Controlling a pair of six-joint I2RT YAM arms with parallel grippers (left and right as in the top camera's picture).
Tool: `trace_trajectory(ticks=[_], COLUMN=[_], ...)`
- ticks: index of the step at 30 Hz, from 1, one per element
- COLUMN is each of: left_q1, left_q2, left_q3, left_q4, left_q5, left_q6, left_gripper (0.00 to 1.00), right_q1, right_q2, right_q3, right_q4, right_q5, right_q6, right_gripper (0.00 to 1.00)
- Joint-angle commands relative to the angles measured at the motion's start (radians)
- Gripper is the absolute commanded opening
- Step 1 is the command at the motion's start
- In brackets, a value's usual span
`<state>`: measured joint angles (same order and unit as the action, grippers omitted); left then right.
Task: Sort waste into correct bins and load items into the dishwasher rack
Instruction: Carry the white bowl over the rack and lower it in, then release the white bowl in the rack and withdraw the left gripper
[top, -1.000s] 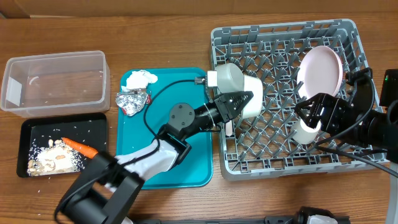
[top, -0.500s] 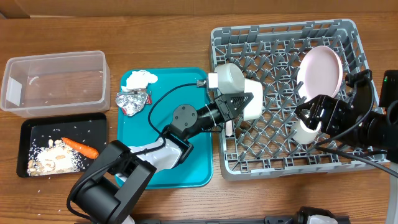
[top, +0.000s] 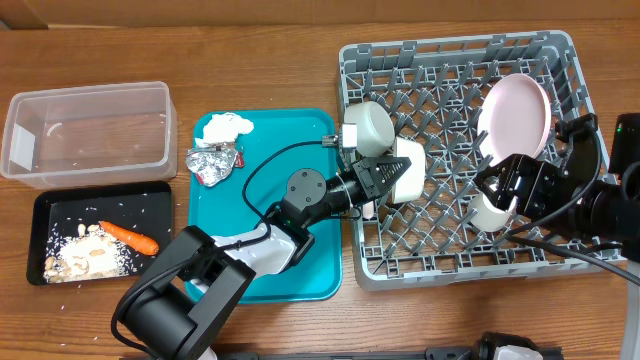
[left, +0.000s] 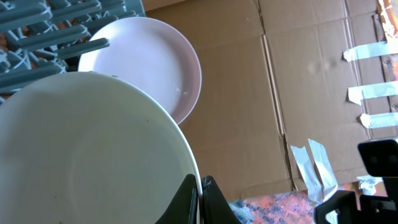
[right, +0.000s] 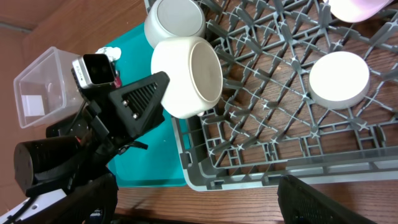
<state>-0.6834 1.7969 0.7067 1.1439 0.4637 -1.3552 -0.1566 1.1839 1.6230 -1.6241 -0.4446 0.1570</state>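
My left gripper (top: 396, 170) is shut on the rim of a cream bowl (top: 412, 172), held on edge over the left side of the grey dishwasher rack (top: 452, 272). In the left wrist view the fingertips (left: 200, 200) pinch that bowl's rim (left: 93, 149), with the pink plate (left: 155, 62) behind it. A second bowl (top: 368, 124) rests in the rack just beyond. The plate (top: 515, 115) stands upright at the rack's right. My right gripper (top: 506, 190) hangs open over the small white cup (top: 488, 213), which lies upside down (right: 339, 78). Napkin (top: 228, 126) and foil wrapper (top: 213, 163) lie on the teal tray.
The clear tub (top: 88, 128) stands at the far left. In front of it, the black tray (top: 150, 205) holds a carrot piece (top: 128, 237) and beige scraps (top: 85, 255). The teal tray (top: 300, 270) lies between bins and rack, under my left arm.
My left arm has moved down a little, lowering the bowl slightly at the left side of the rack. The right arm has not moved.
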Motion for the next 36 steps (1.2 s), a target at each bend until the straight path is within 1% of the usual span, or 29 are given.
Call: trace_trajectory(ticks=[1,6,8,13,15,18,23,24,26,28,29,32,34,36], left_q1=[-0.007,-0.007,-0.007,-0.006,-0.004,-0.003,0.017,0.027,0.050,0.074,0.083,0.096,0.103,0.113], left_q2=[0.015,0.015,0.015,0.015,0.015,0.015,0.015,0.015,0.015,0.015,0.015,0.015,0.015,0.015], left_q3=[0.000,0.000,0.000,0.000,0.000,0.000,0.000,0.000,0.000,0.000,0.000,0.000,0.000,0.000], left_q4=[0.005,-0.024,-0.047,-0.076,-0.069,-0.068,-0.066,-0.066,-0.066,-0.072,-0.074,-0.075,-0.088,-0.116], left_q5=[-0.018,0.002,0.008,0.032,0.046,0.068,0.136,0.158,0.208,0.253,0.269,0.291,0.305,0.328], left_q6=[0.025,0.040,0.040,0.041,0.043,0.042,0.043,0.043,0.044,0.061,0.068,0.069,0.069,0.081], left_gripper=[0.04,0.05,0.10,0.16,0.20,0.24,0.27,0.27,0.22,0.20,0.17,0.13,0.13,0.17], right_q1=[-0.002,-0.002,-0.002,-0.002,-0.002,-0.002,-0.002,-0.002,-0.002,-0.002,-0.002,-0.002,-0.002,-0.002], right_q2=[-0.003,-0.003,-0.003,-0.003,-0.003,-0.003,-0.003,-0.003,-0.003,-0.003,-0.003,-0.003,-0.003,-0.003], right_q3=[0.006,0.006,0.006,0.006,0.006,0.006,0.006,0.006,0.006,0.006,0.006,0.006,0.006,0.006], right_q4=[0.002,-0.001,-0.003,-0.003,-0.002,-0.002,-0.003,-0.003,-0.003,-0.004,-0.004,-0.003,-0.004,-0.006], right_q5=[0.004,0.008,0.019,0.034,0.034,0.034,0.034,0.034,0.034,0.034,0.034,0.034,0.034,0.040], right_q6=[-0.008,-0.008,-0.008,-0.008,-0.008,-0.008,-0.008,-0.008,-0.008,-0.008,-0.008,-0.008,-0.008,-0.008], right_gripper=[0.86,0.86,0.86,0.86,0.86,0.86,0.86,0.86,0.86,0.86,0.86,0.86,0.86,0.86])
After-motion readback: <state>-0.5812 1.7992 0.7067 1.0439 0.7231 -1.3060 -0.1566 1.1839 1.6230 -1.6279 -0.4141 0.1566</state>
